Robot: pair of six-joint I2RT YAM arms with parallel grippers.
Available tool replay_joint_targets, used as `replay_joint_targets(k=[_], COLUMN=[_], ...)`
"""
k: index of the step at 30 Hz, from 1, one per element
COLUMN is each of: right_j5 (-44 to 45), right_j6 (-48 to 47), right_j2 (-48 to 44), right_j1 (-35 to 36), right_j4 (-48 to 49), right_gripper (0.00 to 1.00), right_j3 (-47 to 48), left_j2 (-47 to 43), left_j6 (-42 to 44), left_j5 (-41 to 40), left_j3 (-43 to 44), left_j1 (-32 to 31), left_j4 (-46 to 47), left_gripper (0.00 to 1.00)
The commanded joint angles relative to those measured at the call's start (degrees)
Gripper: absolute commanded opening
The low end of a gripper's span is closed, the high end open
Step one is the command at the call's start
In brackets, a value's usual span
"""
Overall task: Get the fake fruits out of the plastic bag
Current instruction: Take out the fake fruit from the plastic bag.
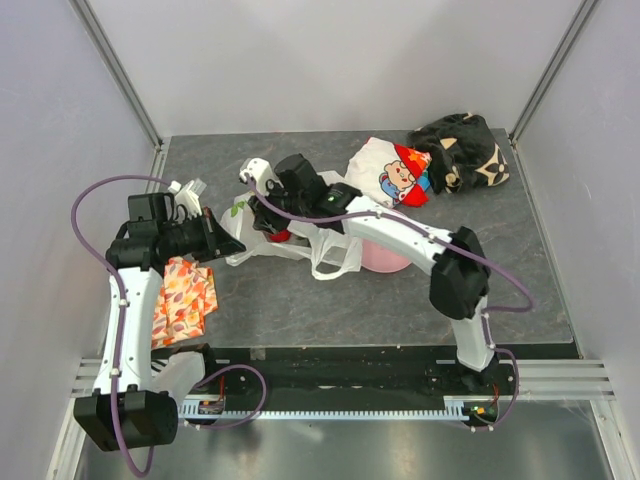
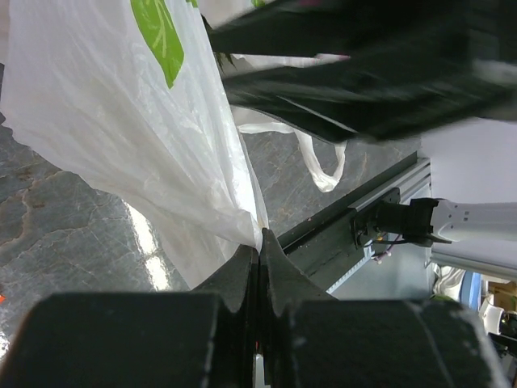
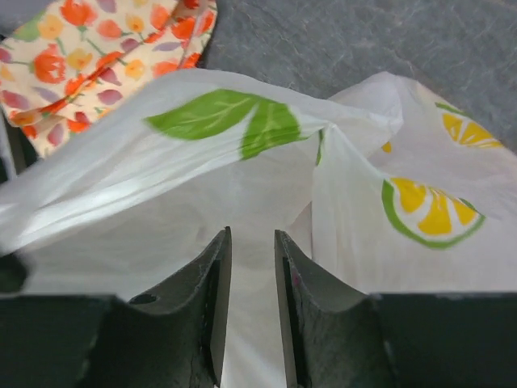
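1. Top external: left gripper (image 1: 215,232) pinches the plastic bag (image 1: 250,250) at its left edge; I judge it's anchoring the bag so the mouth stays up. Right gripper (image 1: 262,212) sits over the mouth. A shiny red piece (image 1: 280,237) shows just below its jaws. The other fake fruits are hidden.
2. Left wrist: left gripper (image 2: 260,242) jaws fully together on a fold of film. The bag fans up and away from the tips.
3. Right wrist: right gripper (image 3: 251,242) jaws narrow, slim gap, bag film right ahead of the tips. I can't tell if film is caught. No fruit seen here. Orange patterned cloth (image 3: 97,48) lies beyond the bag, up-left of the jaws.
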Motion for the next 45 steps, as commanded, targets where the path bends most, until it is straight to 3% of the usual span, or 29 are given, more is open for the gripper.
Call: replay_joint_targets(k=[1,7,13,17,20,37,39,40,41,45], right_j5=[0.82,5.02,17.06,24.63,26.91,35.98,36.15,35.11,34.75,33.26], right_j6=[3.22,4.18,11.2,15.94,18.84,28.79,29.23,29.23,29.15,28.88], right_j2=[6.69,9.68,13.81,16.36,18.73,27.7,29.1,29.28,29.46,27.01], right_j1=[0.28,0.46,0.29,0.37,0.2,-0.68,-0.86,-0.86,-1.03,-1.47], right_j4=[1.17,1.08,1.35,1.35,1.08,0.29,0.56,0.64,0.73,0.82], right_gripper=[0.33,0.36,0.77,0.91,0.95,0.89,0.83,0.67,0.61,0.47], right_j3=[3.88,4.85,6.43,8.45,10.47,16.7,17.94,18.82,19.0,17.07], left_j2=[-1.36,0.05,0.14,-0.21,-0.39,-1.09,-1.44,-1.44,-1.62,-1.27], left_j6=[-0.01,0.17,0.69,1.75,1.92,2.36,2.36,2.45,2.36,2.36], left_j5=[0.73,0.38,0.47,0.47,0.47,0.91,0.64,0.47,0.21,0.03], left_j3=[0.5,1.38,0.42,-0.64,-1.43,-4.24,-4.16,-4.07,-4.07,-3.98], left_j1=[0.05,0.05,0.13,0.14,0.05,0.05,0.05,0.05,0.05,0.05], left_j4=[-0.51,0.28,0.02,-0.77,-1.47,-2.88,-3.14,-3.23,-3.14,-2.7], left_gripper=[0.02,0.02,0.02,0.02,0.01,0.02,0.02,0.02,0.02,0.02])
